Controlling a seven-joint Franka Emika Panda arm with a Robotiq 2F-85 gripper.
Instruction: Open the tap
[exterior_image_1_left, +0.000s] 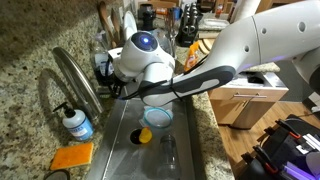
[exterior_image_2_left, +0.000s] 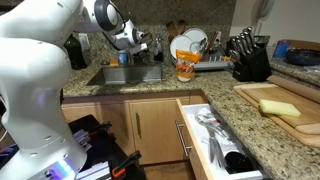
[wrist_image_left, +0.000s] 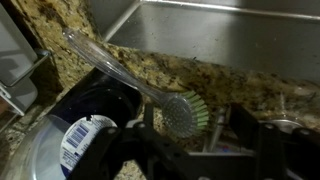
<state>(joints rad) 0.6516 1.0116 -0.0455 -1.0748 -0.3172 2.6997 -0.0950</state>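
The tall brushed-steel gooseneck tap (exterior_image_1_left: 72, 82) stands at the granite counter's (exterior_image_1_left: 200, 115) back edge, its spout arching over the steel sink (exterior_image_1_left: 128, 150). This shows in only an exterior view, along with a small clear soap bottle of blue liquid (exterior_image_1_left: 76, 123) and a flat orange sponge (exterior_image_1_left: 72, 156) near the tap's base. The white arm's dark gripper (exterior_image_1_left: 104, 72) hangs beyond the tap, apart from it; its claw is apart. Only the wrist view shows a clear-handled dish brush with green bristles (wrist_image_left: 186, 114) lying on the granite.
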